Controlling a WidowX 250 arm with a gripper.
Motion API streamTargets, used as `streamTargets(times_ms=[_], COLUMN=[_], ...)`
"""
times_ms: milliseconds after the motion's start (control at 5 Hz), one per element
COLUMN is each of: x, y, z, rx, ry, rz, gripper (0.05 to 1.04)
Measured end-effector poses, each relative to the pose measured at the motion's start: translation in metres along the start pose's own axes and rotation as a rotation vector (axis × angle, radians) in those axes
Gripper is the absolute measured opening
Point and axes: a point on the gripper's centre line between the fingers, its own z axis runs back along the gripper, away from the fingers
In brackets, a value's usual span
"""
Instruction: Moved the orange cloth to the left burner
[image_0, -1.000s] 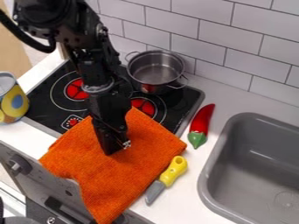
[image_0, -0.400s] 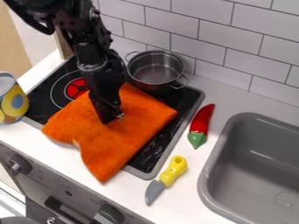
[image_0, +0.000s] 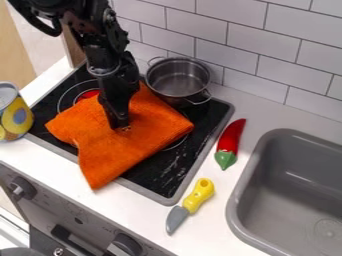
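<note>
Orange cloth (image_0: 123, 150) lies across stove (image_0: 155, 180); metal pot (image_0: 177, 80) stands just beyond its far edge, yellow can (image_0: 16, 120) near one corner. Gripper (image_0: 121, 128), above cloth's middle, is clamped on it.

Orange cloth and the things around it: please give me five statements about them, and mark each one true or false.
1. The orange cloth lies partly on the stove and reaches past its front edge. True.
2. The metal pot stands on top of the cloth. False: it stands on the stove, beside the cloth.
3. The gripper is down at the cloth. True.
4. The toy knife lies inside the sink. False: it lies on the counter, between stove and sink.
5. The red pepper has its green end toward the tiled wall. False: the green end is the one farther from the wall.
</note>
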Motion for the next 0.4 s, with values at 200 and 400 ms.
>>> streamTargets(times_ms=[200, 400], x=[0.002, 0.005], y=[0.014, 0.028], z=[-0.002, -0.003], rx=[0.04, 0.046], ry=[0.009, 0.011], rz=[-0.043, -0.015], gripper=[0.052, 0.052])
